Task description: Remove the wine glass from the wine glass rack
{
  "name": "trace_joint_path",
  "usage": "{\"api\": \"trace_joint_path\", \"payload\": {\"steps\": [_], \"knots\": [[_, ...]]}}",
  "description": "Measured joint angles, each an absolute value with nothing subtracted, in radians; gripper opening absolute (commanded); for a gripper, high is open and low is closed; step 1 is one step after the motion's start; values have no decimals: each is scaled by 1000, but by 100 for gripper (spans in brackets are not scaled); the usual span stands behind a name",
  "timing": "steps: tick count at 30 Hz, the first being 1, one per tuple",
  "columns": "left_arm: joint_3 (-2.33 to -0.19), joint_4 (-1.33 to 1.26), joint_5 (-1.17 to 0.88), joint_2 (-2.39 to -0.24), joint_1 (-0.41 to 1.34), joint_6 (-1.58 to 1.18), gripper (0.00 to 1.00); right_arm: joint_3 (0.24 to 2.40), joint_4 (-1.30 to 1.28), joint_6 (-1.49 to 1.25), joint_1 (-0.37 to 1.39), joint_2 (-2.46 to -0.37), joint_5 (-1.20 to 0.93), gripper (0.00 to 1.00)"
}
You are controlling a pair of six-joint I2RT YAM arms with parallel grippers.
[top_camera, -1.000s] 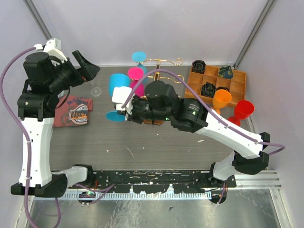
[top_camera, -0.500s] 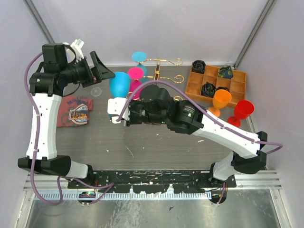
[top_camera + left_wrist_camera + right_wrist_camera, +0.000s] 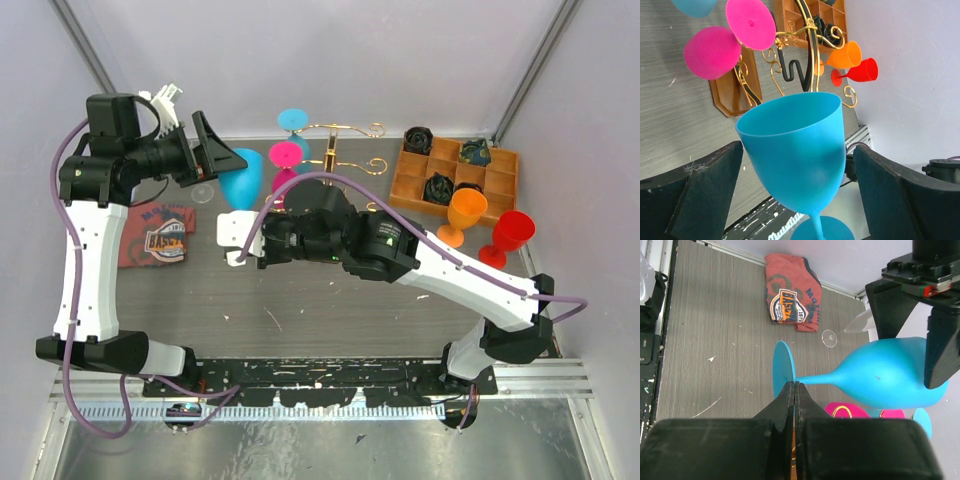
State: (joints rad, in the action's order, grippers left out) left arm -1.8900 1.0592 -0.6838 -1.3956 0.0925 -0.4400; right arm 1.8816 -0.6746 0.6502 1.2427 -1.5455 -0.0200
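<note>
My right gripper [image 3: 795, 385] is shut on the foot of a blue wine glass [image 3: 887, 372] and holds it on its side in the air, left of the wine glass rack [image 3: 336, 134]. My left gripper [image 3: 802, 192] is open. One of its black fingers [image 3: 705, 192] stands on each side of the blue bowl [image 3: 795, 150] without touching it. In the top view the bowl [image 3: 244, 178] sits at the left gripper [image 3: 222, 165], and the foot is hidden under the right wrist. The gold rack [image 3: 807, 55] on its wooden base [image 3: 732, 95] still carries a pink glass and a blue glass.
An orange glass [image 3: 466, 210] and a red glass [image 3: 512, 232] stand at the right, beside a compartmented wooden tray [image 3: 497, 178]. A folded red shirt [image 3: 155, 235] and a small clear glass [image 3: 204, 192] lie on the left of the table.
My left arm swung right and brought its open fingers round the blue bowl. My right gripper, still shut on the foot, shifted a little left and turned the glass.
</note>
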Motion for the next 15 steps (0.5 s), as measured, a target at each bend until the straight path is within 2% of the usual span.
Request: {"api": "trace_joint_path", "payload": {"steps": [15], "knots": [[-1866, 1102, -691, -1402, 110, -429, 99, 1911, -679, 653, 1255, -1573, -36, 1]]}}
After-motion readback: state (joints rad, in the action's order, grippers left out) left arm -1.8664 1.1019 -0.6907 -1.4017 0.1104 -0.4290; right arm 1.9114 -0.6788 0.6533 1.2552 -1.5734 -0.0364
